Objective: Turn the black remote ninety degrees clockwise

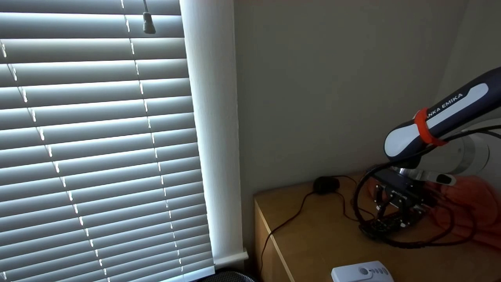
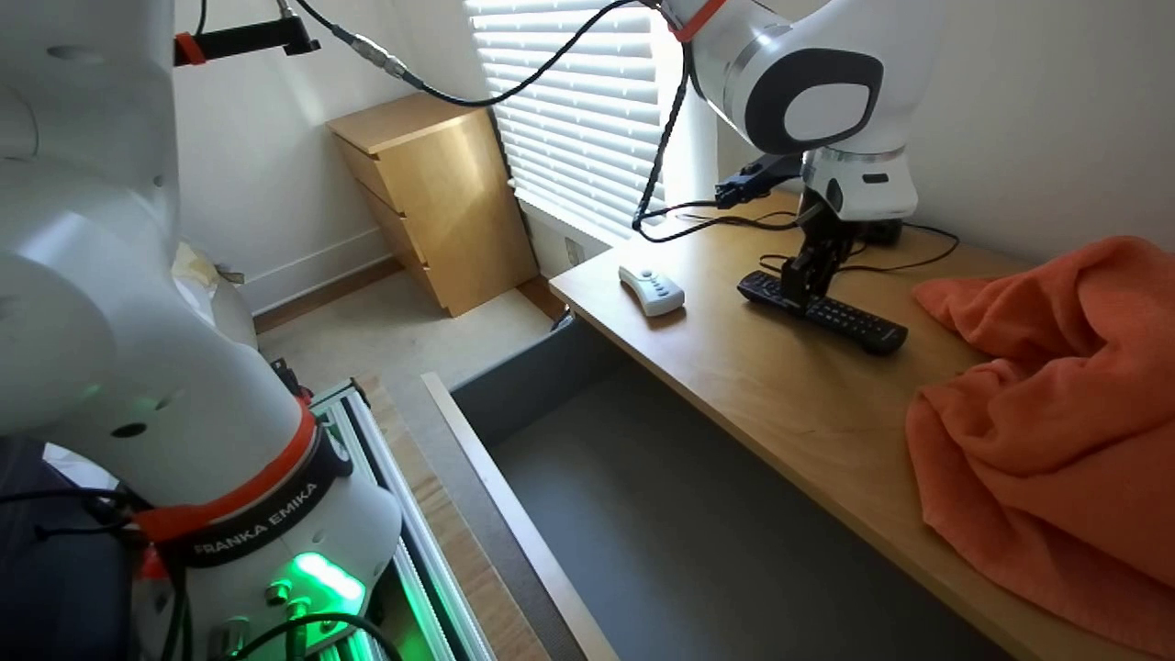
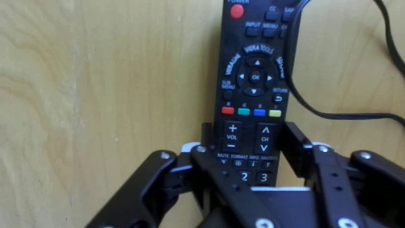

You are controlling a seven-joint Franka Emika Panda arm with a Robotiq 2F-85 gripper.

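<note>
The black remote (image 2: 858,323) lies at a slant on the wooden dresser top in an exterior view. It also shows in an exterior view (image 1: 385,226), partly behind the fingers and cables. In the wrist view the remote (image 3: 255,95) runs up the picture with its power button at the top; its lower part is hidden behind the gripper. My gripper (image 3: 246,137) has one finger along each long side, at the volume and channel keys, and appears shut on it. In both exterior views the gripper (image 1: 391,220) (image 2: 801,289) points down onto the remote. I cannot tell whether the remote is lifted at all.
An orange cloth (image 2: 1065,395) lies bunched beside the remote. A white box with buttons (image 2: 654,290) sits near the dresser's edge. A black puck (image 1: 325,185) with a thin cable (image 3: 335,116) is near the wall; the cable loops over the remote's edge. A drawer (image 2: 633,496) stands open below.
</note>
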